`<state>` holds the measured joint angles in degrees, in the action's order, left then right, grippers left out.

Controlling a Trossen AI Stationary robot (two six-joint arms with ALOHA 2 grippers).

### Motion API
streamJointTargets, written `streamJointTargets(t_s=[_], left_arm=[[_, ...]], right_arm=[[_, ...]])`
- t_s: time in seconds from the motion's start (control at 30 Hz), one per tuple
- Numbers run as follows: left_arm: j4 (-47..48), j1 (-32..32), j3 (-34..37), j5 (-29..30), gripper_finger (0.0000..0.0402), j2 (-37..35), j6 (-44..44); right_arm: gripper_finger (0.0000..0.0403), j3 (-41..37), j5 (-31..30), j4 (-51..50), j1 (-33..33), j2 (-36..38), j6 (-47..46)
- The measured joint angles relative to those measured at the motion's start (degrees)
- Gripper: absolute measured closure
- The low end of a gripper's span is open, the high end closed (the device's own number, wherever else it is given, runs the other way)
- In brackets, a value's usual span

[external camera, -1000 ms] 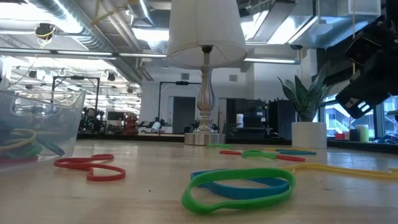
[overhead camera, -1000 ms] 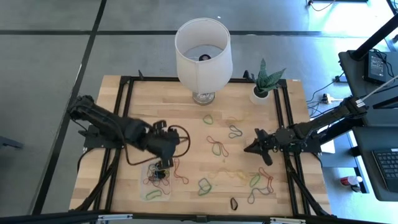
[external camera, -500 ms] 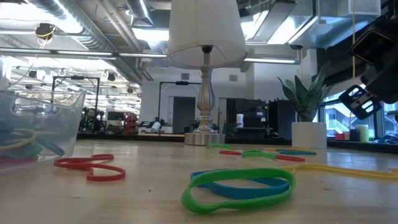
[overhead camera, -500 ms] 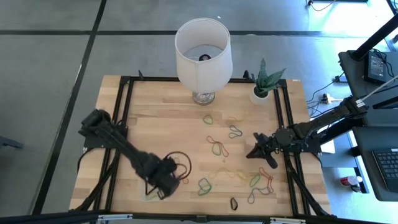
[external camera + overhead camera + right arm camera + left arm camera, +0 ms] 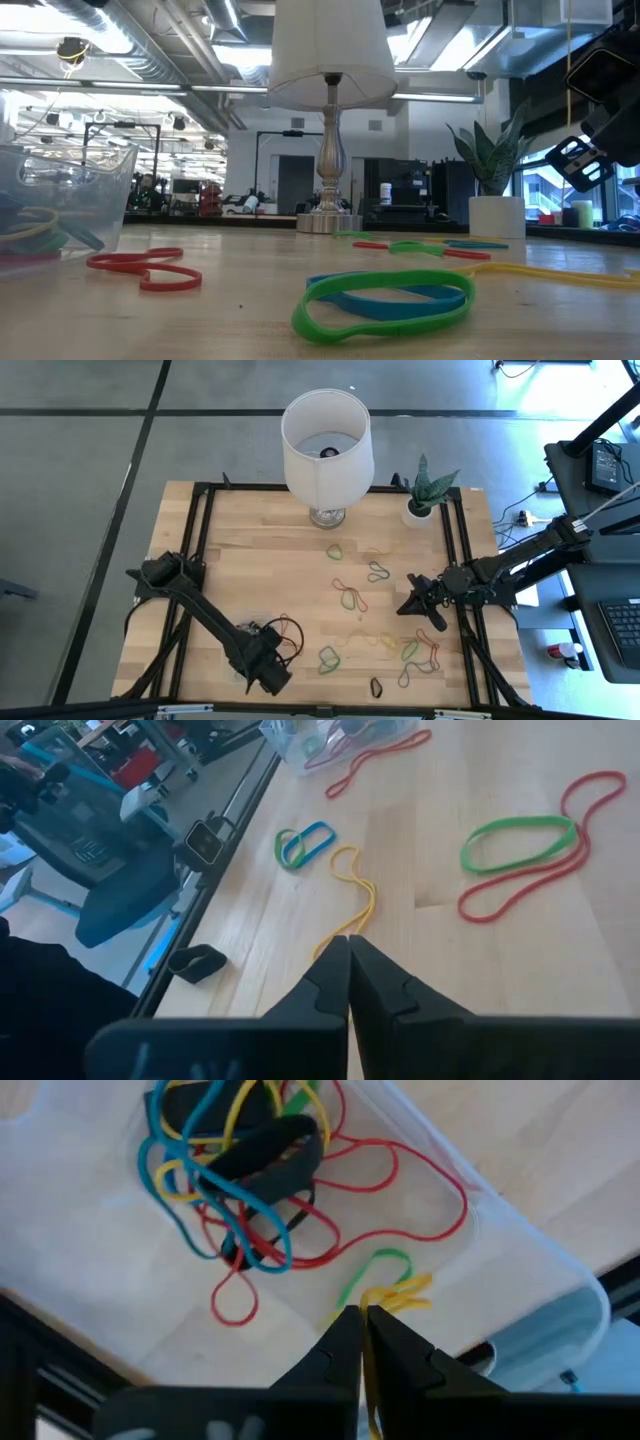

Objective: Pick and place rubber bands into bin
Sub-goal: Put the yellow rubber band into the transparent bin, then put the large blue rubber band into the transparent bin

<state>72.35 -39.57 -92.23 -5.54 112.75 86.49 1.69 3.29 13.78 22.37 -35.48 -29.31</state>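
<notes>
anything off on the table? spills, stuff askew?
Nothing damaged or tipped. Lamp and plant pot stand upright. Loose rubber bands lie scattered across the wood, as the task expects. Left pincer is shut over the bin, which holds a tangle of bands.

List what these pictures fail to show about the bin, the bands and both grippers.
- High view: the left gripper and arm cover most of the bin.
- Left wrist view: the shut fingertips hide whether the yellow band is pinched.
- Low view: the bin is cut off by the picture's edge; the right gripper only partly shows.
- High view: the black band is too small to judge.
</notes>
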Motion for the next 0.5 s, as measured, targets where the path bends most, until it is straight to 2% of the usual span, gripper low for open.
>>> streamJointTargets(t_s=[0.33, 0.43, 0.5], left_arm=[[-1.3, 0.2, 0.0, -2.6, 0.0289, 2.1, 0.9], [-1.3, 0.7, 0.0, -2.8, 0.0271, 1.4, 1.8], [-1.2, 1.1, -0.5, -0.9, 0.0266, 0.4, 3.1]], right_arm=[[0.0396, 0.0, 1.4, 0.0, 0.0, 0.0, -0.2], [0.0396, 0.0, 1.5, 0.0, 0.0, 0.0, -0.4], [0.0396, 0.0, 1.5, 0.0, 0.0, 0.0, -0.5]])
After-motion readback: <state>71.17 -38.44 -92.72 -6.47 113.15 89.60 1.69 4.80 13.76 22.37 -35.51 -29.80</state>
